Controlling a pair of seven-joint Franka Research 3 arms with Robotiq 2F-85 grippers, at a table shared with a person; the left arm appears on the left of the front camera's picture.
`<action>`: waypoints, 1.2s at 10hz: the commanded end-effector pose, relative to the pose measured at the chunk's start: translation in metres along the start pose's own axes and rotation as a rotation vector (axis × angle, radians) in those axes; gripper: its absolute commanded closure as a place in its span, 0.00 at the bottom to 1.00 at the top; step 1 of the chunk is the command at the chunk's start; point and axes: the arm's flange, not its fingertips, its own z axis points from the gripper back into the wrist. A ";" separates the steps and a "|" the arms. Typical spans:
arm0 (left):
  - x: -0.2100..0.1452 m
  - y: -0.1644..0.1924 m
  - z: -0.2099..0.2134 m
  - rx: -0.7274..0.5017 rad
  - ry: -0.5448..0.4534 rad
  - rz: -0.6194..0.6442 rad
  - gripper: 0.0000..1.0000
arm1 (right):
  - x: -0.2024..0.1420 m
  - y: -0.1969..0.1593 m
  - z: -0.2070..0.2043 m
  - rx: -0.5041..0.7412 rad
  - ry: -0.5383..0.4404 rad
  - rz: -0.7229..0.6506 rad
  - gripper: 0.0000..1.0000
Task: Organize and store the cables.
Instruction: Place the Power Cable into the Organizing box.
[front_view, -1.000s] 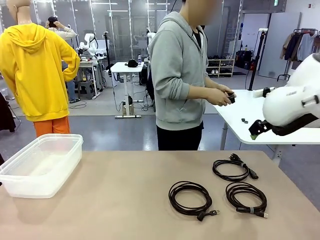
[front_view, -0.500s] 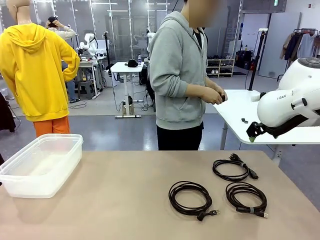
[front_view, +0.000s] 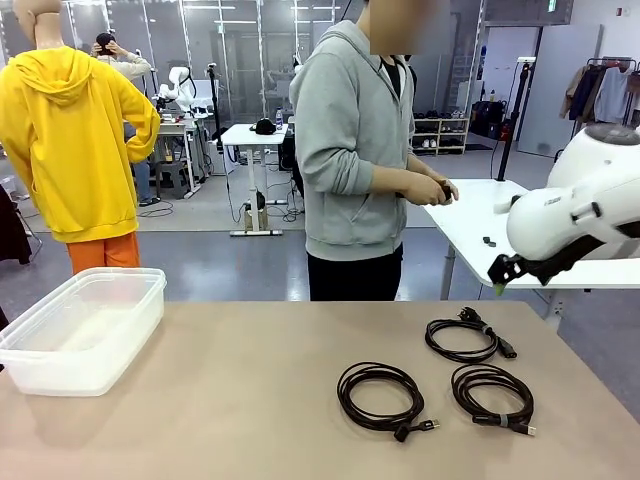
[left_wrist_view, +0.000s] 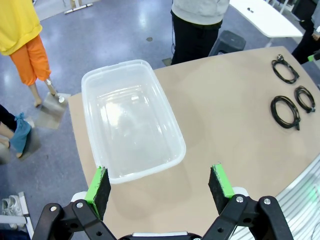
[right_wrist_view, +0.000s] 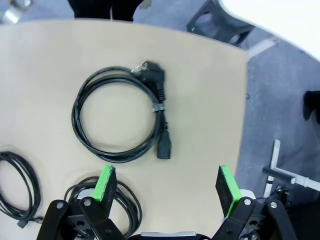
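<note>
- One clear plastic bin (front_view: 80, 365).
- One coiled power cord (right_wrist_view: 159, 107), right of the bin.
- Two coiled USB cables (front_view: 345, 395), right of the bin.
- One person (front_view: 350, 150), beyond the bin.

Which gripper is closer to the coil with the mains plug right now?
Right. The right gripper hovers over that coil, jaws open; the left gripper hangs on the near side of the plastic bin, far from it.
</note>
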 end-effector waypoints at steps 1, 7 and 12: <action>0.001 -0.001 0.000 -0.005 -0.003 -0.004 0.00 | 0.023 -0.005 -0.048 0.013 0.071 0.042 0.00; 0.001 -0.001 0.000 -0.005 -0.003 -0.004 0.00 | 0.040 -0.031 -0.119 0.100 0.223 0.043 0.00; 0.001 -0.001 0.000 -0.005 -0.003 -0.004 0.00 | 0.060 -0.027 -0.157 0.084 0.272 0.037 0.00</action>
